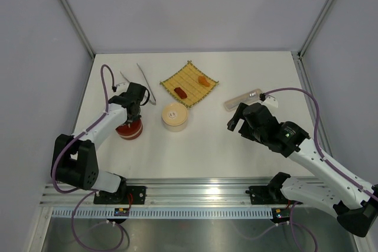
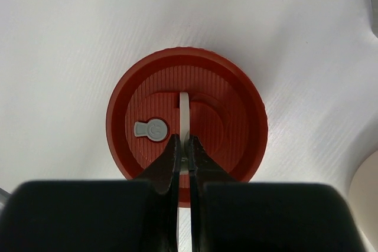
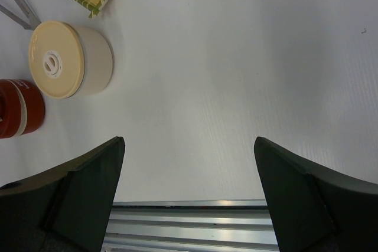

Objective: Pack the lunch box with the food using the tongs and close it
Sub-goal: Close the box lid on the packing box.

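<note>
A round tub [image 1: 175, 116] stands mid-table with its cream lid [image 3: 53, 60] on it. Behind it, a red piece [image 1: 181, 91] and an orange piece [image 1: 203, 80] of food lie on a woven yellow mat [image 1: 190, 74]. The silver tongs [image 1: 146, 87] lie flat left of the mat. My left gripper [image 2: 183, 146] is shut on the thin white handle strip [image 2: 184, 107] of the lunch box's red round lid [image 2: 236, 122], left of the tub. My right gripper [image 3: 189, 146] hovers open over bare table on the right, holding nothing.
The red lid sits over the red-brown lunch box. A translucent oblong case [image 1: 242, 98] lies at the right rear, just behind my right wrist. The metal rail [image 3: 195, 228] runs along the table's near edge.
</note>
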`<state>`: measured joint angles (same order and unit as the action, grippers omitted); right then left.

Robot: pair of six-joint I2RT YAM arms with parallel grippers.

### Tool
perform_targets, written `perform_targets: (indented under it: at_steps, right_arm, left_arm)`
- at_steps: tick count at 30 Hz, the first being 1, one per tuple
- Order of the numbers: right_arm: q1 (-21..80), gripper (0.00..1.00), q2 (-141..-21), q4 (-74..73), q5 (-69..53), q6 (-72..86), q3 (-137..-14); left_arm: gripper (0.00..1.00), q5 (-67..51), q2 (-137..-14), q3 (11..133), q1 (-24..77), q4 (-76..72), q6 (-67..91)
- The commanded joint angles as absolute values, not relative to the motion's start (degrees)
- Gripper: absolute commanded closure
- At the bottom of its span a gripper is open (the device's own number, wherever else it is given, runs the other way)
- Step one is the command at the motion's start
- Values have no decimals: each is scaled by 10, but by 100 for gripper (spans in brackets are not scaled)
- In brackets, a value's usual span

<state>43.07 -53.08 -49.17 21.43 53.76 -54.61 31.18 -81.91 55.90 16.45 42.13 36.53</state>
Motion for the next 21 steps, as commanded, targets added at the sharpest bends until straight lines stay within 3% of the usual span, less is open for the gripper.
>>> perform_targets:
  at_steps: [1, 21]
  right_arm:
    - [432, 1, -525, -478, 219, 539, -544]
    - [432, 1, -507, -486, 223, 542, -540]
  left_arm:
    - [100, 333, -802, 542, 173, 400, 400]
    - [100, 398, -673, 450, 195, 322, 444]
